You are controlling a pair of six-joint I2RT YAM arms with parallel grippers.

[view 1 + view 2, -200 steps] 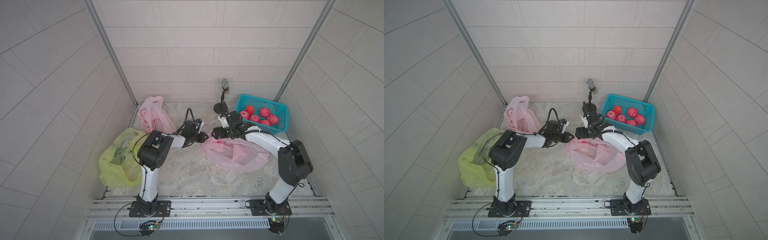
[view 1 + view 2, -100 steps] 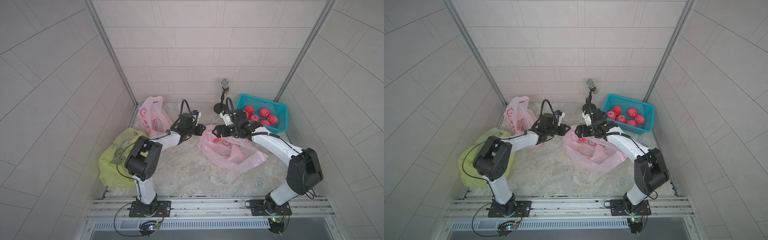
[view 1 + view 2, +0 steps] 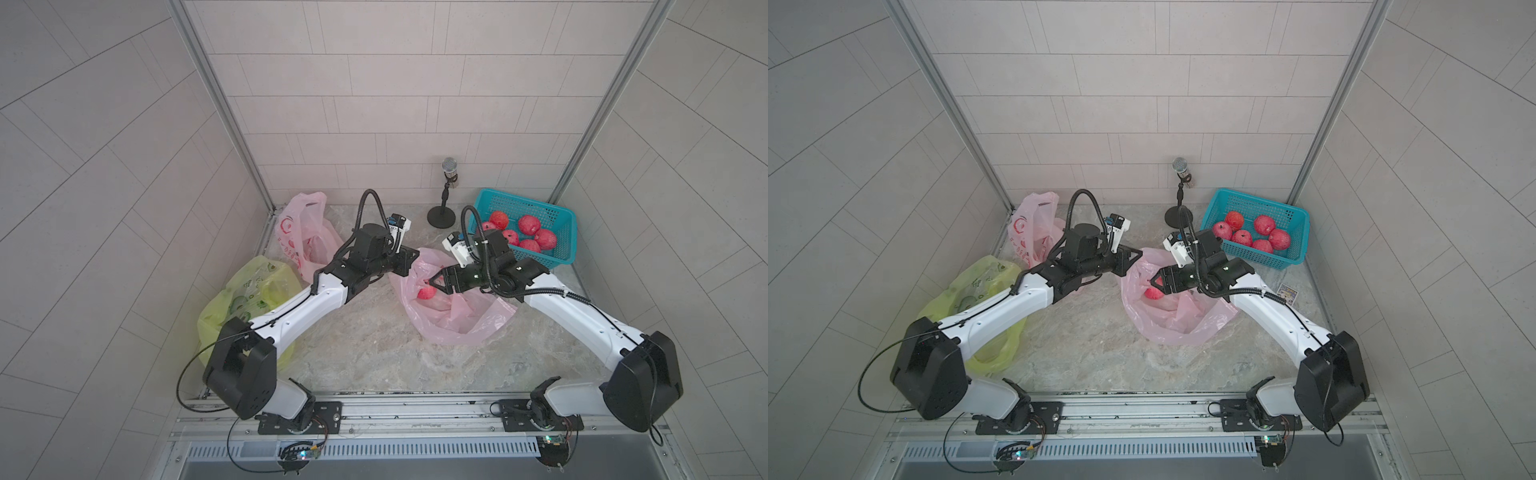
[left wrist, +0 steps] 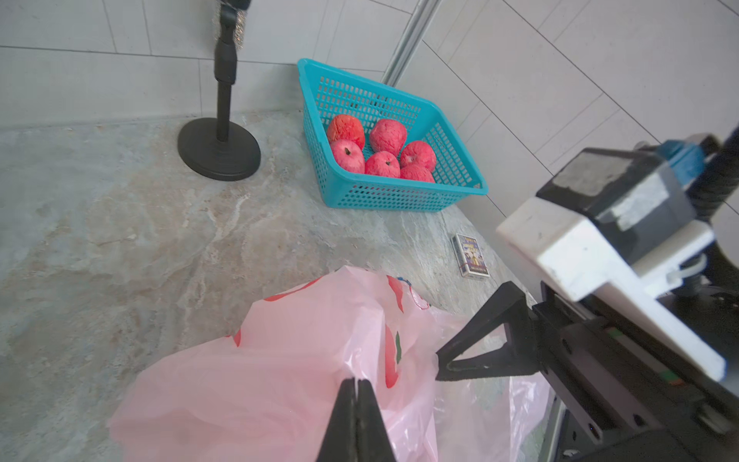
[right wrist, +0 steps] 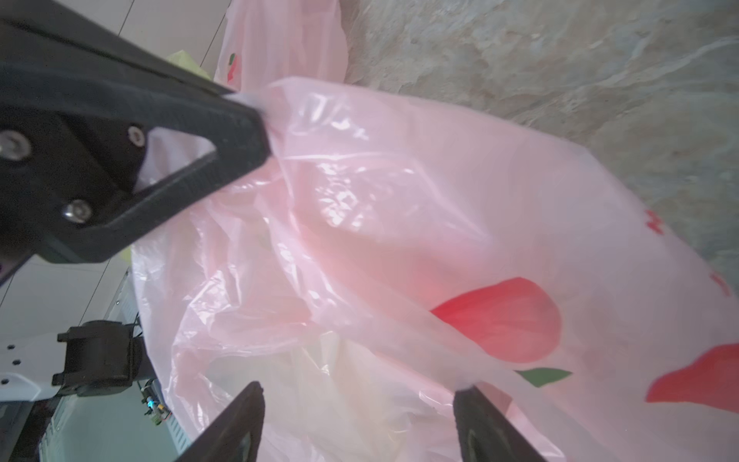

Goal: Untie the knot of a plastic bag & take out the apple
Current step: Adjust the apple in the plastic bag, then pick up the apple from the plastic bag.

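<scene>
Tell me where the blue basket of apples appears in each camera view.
Both top views: blue basket in the far right corner, beside the microphone stand.
Left wrist: beyond the middle pink bag, beside that stand; basket.
Right wrist: not in it.
Shared landmark: the middle pink bag, in all four views.

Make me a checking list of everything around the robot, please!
Surface: marbled tabletop, no spills seen.
Job's things: pink bag, mouth open; apple inside it.
Clutter: teal basket holding six apples; second pink bag; yellow-green bag; microphone stand; small card box.
Grippers: left gripper shut, pinching the pink bag's edge; right gripper open, at the bag's mouth near the apple.
Cables: black hoses arch over both wrists; loose loop by the left base.
Surroundings: tiled walls.
</scene>
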